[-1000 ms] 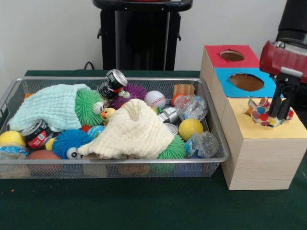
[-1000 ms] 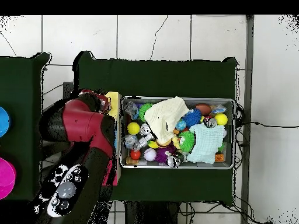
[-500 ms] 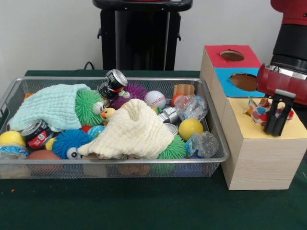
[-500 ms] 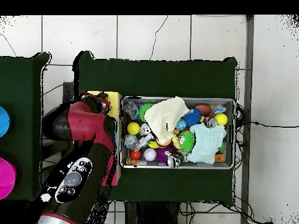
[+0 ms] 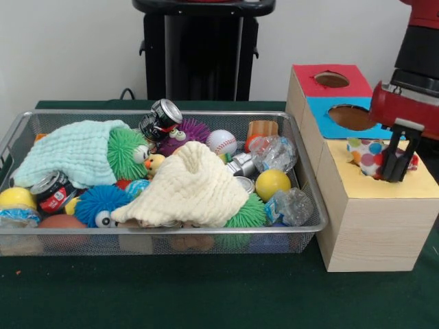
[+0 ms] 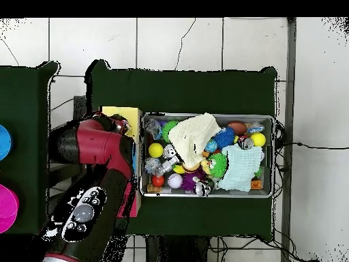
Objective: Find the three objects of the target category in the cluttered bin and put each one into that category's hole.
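Now fingers [image 5: 393, 166] at polka-dot object [image 5: 369, 156], yellow hole; no legible writing.

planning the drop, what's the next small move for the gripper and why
Probably keep the fingers closed and push down: the gripper pushes at the spotted cloth low on the yellow section of the box, where it seems partly sunk into the hole.

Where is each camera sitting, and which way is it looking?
Front view: sits raised across the table, looking slantwise down at the wire bin and the wooden box; the red arm comes down at the right, its end effector at the polka-dot object.
Overhead view: sits above, looking straight down at the bin; the red arm fills the lower left.
Both show the cream cloth, the mint cloth and the box's yellow top.
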Controlling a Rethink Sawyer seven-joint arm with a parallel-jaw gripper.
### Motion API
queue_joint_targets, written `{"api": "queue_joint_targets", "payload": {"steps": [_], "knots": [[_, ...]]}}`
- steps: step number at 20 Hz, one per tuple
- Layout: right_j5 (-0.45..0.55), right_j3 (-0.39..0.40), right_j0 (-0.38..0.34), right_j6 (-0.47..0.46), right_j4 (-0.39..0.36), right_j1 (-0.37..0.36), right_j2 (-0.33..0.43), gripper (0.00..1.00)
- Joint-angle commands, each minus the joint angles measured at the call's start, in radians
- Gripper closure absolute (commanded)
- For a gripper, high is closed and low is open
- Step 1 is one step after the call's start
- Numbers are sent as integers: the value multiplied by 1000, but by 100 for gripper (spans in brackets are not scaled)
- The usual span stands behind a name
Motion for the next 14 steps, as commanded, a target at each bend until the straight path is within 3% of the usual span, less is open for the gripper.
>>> {"api": "queue_joint_targets", "payload": {"steps": [1,5,14], "knots": [[216,80,29,286,23,-15,53,100],[311,82,32,288,14,-40,36,100],[307,119,-24,273,61,-15,127,100]]}}
